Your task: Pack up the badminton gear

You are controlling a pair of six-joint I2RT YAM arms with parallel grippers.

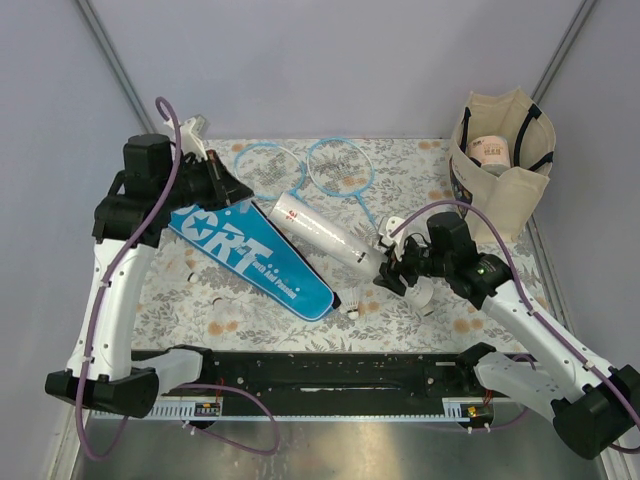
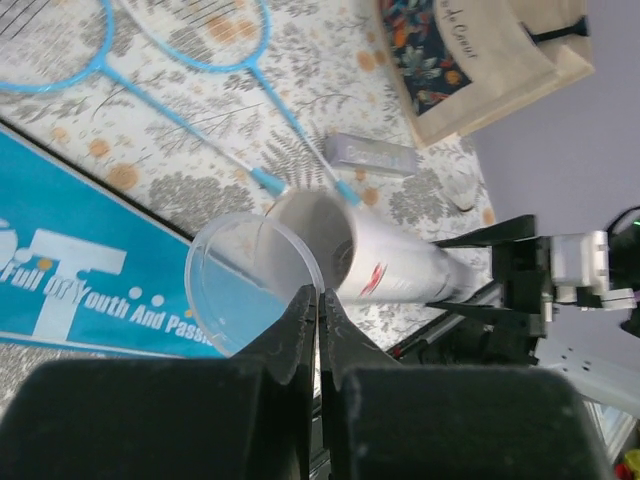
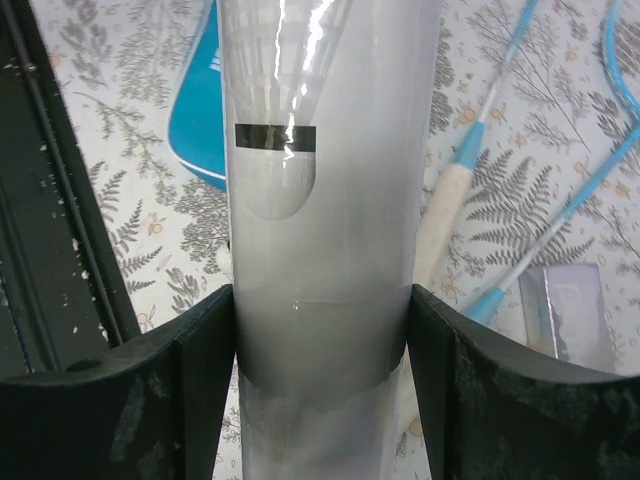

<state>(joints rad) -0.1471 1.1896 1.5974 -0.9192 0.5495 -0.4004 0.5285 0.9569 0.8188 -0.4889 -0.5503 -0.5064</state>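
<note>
The white tube (image 1: 320,232) lies slantwise over the mat. My right gripper (image 3: 322,300) is shut on its lower end, one finger on each side. Through the tube wall a shuttlecock (image 3: 275,140) with a black band shows faintly. The tube's open mouth (image 2: 315,235) faces my left gripper (image 2: 320,295), which is shut on the rim of a clear round lid (image 2: 250,280) held just beside the mouth. Two light-blue rackets (image 1: 340,165) lie behind the tube. The blue SPORT cover (image 1: 250,258) lies flat to its left. Another small white shuttlecock (image 1: 350,300) rests on the mat near the cover's tip.
A beige tote (image 1: 503,170) with black handles stands at the back right corner. A small silvery rectangular piece (image 2: 372,153) lies by the racket handles. A black rail (image 1: 320,370) runs along the near table edge.
</note>
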